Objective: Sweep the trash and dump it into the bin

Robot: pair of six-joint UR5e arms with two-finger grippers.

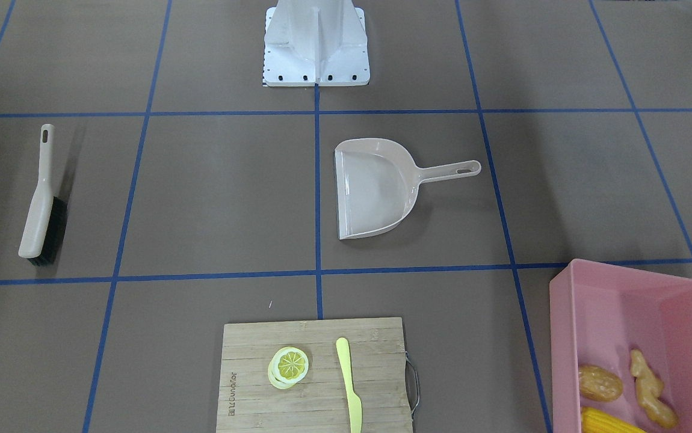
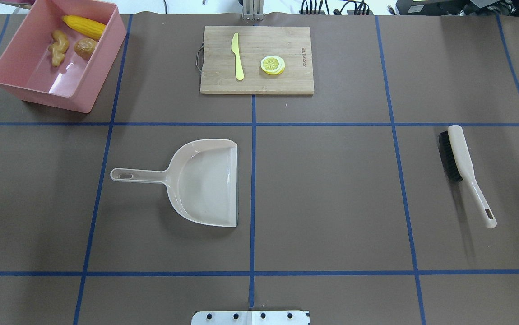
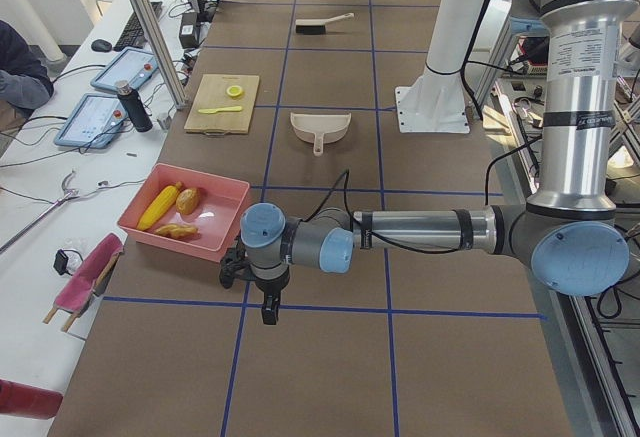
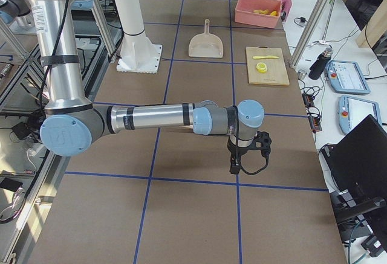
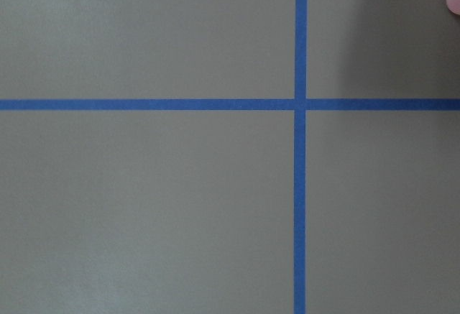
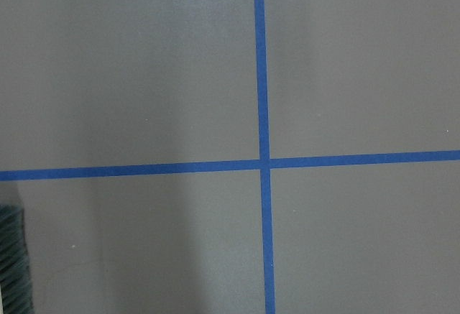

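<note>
The corn cob (image 2: 83,26), the ginger root (image 2: 57,47) and the potato-like lump (image 2: 85,47) lie inside the pink bin (image 2: 16,85) at the table's far left corner. My left gripper (image 3: 264,299) shows only in the exterior left view, hovering over the table beside the bin's near wall (image 3: 185,242). I cannot tell whether it is open or shut. My right gripper (image 4: 239,162) shows only in the exterior right view, low over bare table, and I cannot tell its state either. Neither gripper visibly holds anything.
The beige dustpan (image 2: 205,183) lies empty left of centre, handle pointing left. The brush (image 2: 462,167) lies at the right. A wooden cutting board (image 2: 286,83) at the far middle carries a lemon slice (image 2: 272,64) and a pale yellow knife (image 2: 238,56).
</note>
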